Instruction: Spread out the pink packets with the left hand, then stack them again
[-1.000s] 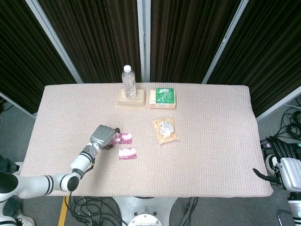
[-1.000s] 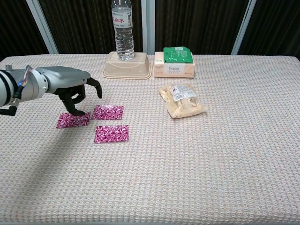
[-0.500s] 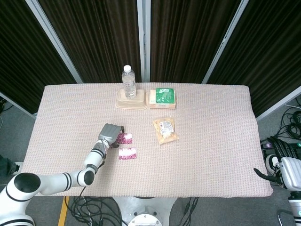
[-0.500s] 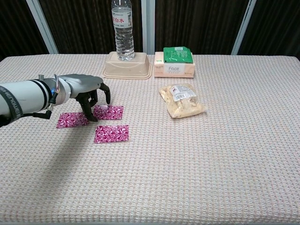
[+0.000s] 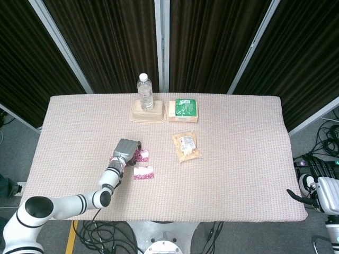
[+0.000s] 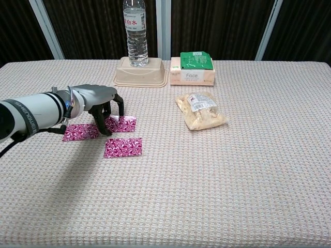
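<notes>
Dark curtains are hanging behind the beige woven worktop (image 6: 248, 170). Three glossy pink patterned packets (image 6: 122, 147) are lying flat, side by side, left of the frame's centre. The left hand (image 6: 98, 98) is arching over them, its dark fingers (image 6: 102, 125) curled downward and touching the upper packet, gripping nothing. The right hand (image 5: 296, 197) is showing only partly at the lower right edge; I cannot tell its state

Both views are evenly and brightly lit from overhead, so the woven tablecloth (image 6: 232, 170) reads crisp and the dark curtains (image 5: 212, 42) behind stay nearly black with only faint folds. In the chest view the left hand (image 6: 101, 98) and its forearm throw a soft, diffuse shadow onto the cloth below them. White glare washes out parts of the pink packets (image 5: 142, 163) in the head view.
</notes>
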You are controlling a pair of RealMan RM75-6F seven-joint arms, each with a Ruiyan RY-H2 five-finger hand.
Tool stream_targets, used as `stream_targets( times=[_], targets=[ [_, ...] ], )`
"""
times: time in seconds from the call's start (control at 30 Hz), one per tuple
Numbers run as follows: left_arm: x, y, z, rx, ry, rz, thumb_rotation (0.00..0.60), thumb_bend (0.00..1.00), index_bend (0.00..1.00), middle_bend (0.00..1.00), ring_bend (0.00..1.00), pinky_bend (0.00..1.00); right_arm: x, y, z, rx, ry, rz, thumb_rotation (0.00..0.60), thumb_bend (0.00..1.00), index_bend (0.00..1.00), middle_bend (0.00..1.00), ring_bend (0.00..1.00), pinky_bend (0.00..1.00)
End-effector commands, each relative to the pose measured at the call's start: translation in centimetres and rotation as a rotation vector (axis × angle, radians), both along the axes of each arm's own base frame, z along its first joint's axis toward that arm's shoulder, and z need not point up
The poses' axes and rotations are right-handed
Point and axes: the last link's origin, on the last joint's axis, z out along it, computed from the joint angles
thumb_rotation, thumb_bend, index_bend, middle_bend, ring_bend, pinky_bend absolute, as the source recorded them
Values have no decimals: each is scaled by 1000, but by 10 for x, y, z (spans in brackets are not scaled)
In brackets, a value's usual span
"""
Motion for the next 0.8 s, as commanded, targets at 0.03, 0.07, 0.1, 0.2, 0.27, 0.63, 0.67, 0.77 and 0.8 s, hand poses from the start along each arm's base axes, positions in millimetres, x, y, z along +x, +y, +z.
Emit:
stream_targets(
  times=[0.03, 0.07, 0.1, 0.2, 0.27, 0.63, 0.67, 0.77, 0.8],
  targets=[
    [0, 0, 0, 0, 0, 0, 600, 222, 430, 921, 906, 978, -1, 0, 0, -1, 0, -2, 483, 62, 86, 55, 0, 0],
    [0, 0, 0, 0, -1, -1, 600, 224, 433, 921, 906, 978, -1, 0, 0, -1, 0, -3, 483, 62, 86, 55, 0, 0],
    [0, 0, 0, 1, -2, -1, 600, 226, 435, 921, 906, 978, -1, 0, 0, -1, 0, -3, 483, 62, 86, 55, 0, 0],
    [2, -1, 1, 3, -6, -6, 600, 234, 439, 921, 906, 978, -1, 0, 0, -1, 0, -3, 482, 61, 86, 56, 0, 0],
    [4, -1, 3, 4, -6, -14, 600, 236, 442, 921, 907, 978, -1, 0, 0, -1, 0, -3, 487, 61, 86, 56, 0, 0],
    [12, -1, 18, 29, -18, -10, 600, 237, 445, 921, 907, 978, -1, 0, 1, -2, 0, -1, 490, 61, 86, 55, 0, 0],
    [13, -2, 20, 32, -19, -9, 600, 237, 445, 921, 907, 978, -1, 0, 1, -2, 0, -1, 490, 61, 85, 55, 0, 0],
    [14, -8, 27, 26, -11, -9, 600, 237, 443, 920, 906, 978, -1, -1, 0, 1, -1, 0, 489, 61, 85, 55, 0, 0],
    [15, -11, 29, 24, -6, -9, 600, 237, 442, 920, 906, 978, -1, -2, 0, 2, -2, 1, 489, 62, 86, 55, 0, 0]
  ],
)
